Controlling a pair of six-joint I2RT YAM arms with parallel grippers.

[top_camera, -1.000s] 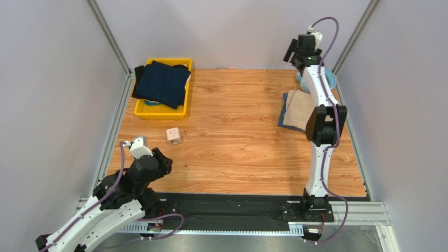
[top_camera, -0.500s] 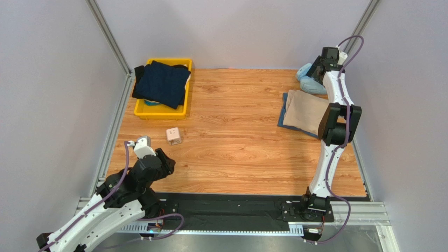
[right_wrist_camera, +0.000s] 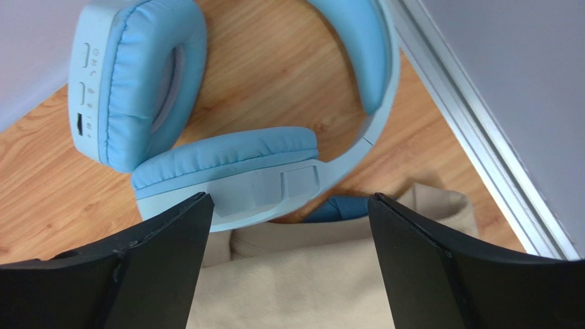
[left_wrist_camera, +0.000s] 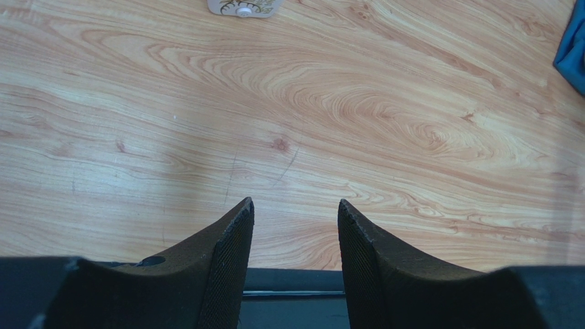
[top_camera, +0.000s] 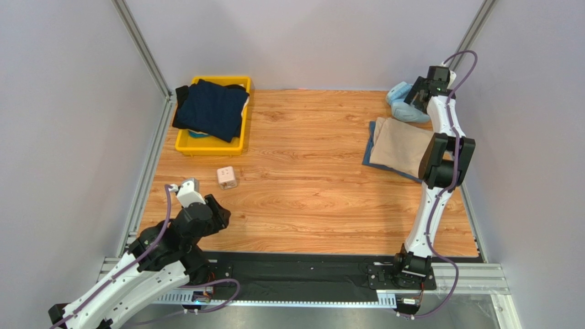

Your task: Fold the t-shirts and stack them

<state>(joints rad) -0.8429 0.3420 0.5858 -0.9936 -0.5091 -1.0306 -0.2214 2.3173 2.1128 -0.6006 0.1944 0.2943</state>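
A folded tan t-shirt (top_camera: 405, 145) (right_wrist_camera: 323, 281) lies at the right side of the table on a blue cloth (top_camera: 369, 149) (right_wrist_camera: 347, 208). My right gripper (top_camera: 419, 94) (right_wrist_camera: 288, 202) hovers open over the tan shirt's far edge, its jaws wide apart with nothing between them. A dark navy t-shirt (top_camera: 213, 110) is piled on a black one (top_camera: 181, 94) in the yellow bin (top_camera: 206, 147) at the back left. My left gripper (top_camera: 214, 216) (left_wrist_camera: 294, 205) is open over bare wood near the front left, holding nothing.
Light blue headphones (top_camera: 404, 96) (right_wrist_camera: 226, 123) lie just beyond the tan shirt, in the back right corner by the metal frame rail (right_wrist_camera: 474, 130). A small white cube (top_camera: 227, 177) (left_wrist_camera: 244, 7) sits on the wood ahead of my left gripper.
My right arm has swung from high at the back toward the right corner and come down over the headphones and the tan shirt's far edge. The left arm has barely shifted.
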